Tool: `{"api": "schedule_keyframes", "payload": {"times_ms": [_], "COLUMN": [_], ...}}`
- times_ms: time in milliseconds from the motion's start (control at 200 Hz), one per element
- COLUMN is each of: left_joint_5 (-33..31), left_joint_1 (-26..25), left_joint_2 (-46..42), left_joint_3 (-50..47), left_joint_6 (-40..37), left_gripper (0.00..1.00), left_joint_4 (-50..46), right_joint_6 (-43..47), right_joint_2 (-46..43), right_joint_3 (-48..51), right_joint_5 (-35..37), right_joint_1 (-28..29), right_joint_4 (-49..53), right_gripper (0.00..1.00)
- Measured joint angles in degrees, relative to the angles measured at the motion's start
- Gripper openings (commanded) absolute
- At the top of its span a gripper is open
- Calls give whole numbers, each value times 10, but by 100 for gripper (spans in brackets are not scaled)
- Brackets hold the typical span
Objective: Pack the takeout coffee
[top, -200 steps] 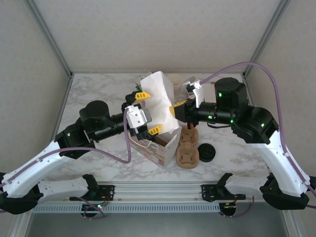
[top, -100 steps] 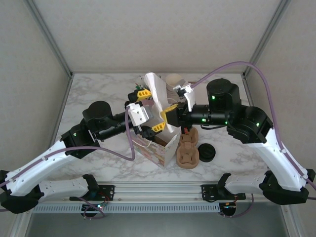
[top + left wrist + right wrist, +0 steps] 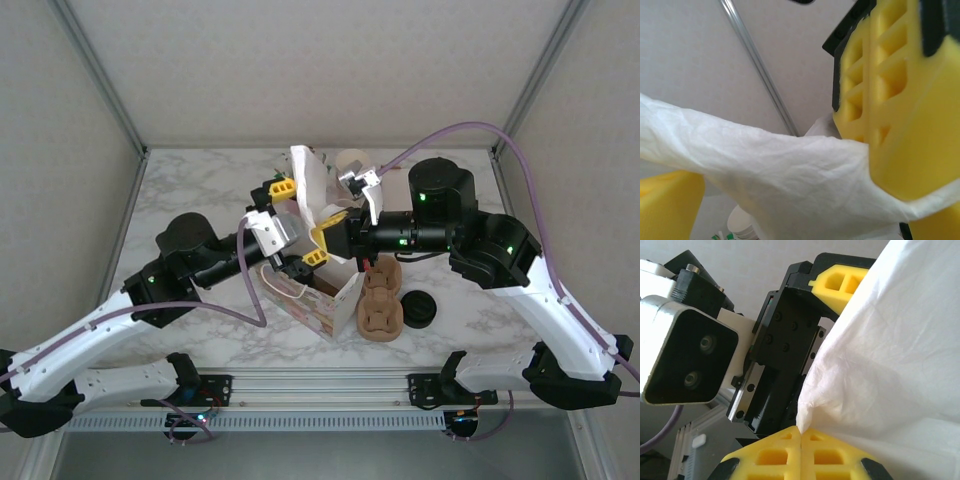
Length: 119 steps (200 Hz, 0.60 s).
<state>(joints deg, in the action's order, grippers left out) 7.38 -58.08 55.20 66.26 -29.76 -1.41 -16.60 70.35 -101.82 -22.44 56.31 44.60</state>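
Right gripper [image 3: 800, 432] is pinched shut on the edge of the white bag [image 3: 306, 178], probably to hold its mouth open. Left gripper [image 3: 298, 222] straddles it, jaws spread wide, gripping nothing.

"What's your right pincer [image 3: 330, 230] on?"
"It's pinched on the edge of the white bag [image 3: 308, 185]. My left pincer [image 3: 300, 224] gapes wide around that bag."
"And nearer your bases?"
"Below my right pincer sits the brown carrier [image 3: 380, 305], with a black lid [image 3: 417, 308] just right of it on the desk [image 3: 200, 180]."
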Motion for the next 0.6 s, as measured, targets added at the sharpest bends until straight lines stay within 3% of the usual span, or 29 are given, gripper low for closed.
{"api": "schedule_keyframes", "payload": {"times_ms": [190,385,596], "left_joint_5": [24,42,46], "left_joint_1": [-6,-11,-15], "left_joint_2": [-5,-6,-6], "left_joint_3": [0,0,0], "left_joint_6": [-1,-3,-6], "left_gripper": [82,61,47], "left_joint_4": [-1,-2,-4], "right_joint_6": [-15,-23,-26], "right_joint_2": [0,1,1], "right_joint_3": [0,0,4], "right_joint_5": [-4,-14,-18], "right_joint_1": [1,1,2], "right_joint_4": [-14,-20,-24], "right_gripper": [0,0,0]}}
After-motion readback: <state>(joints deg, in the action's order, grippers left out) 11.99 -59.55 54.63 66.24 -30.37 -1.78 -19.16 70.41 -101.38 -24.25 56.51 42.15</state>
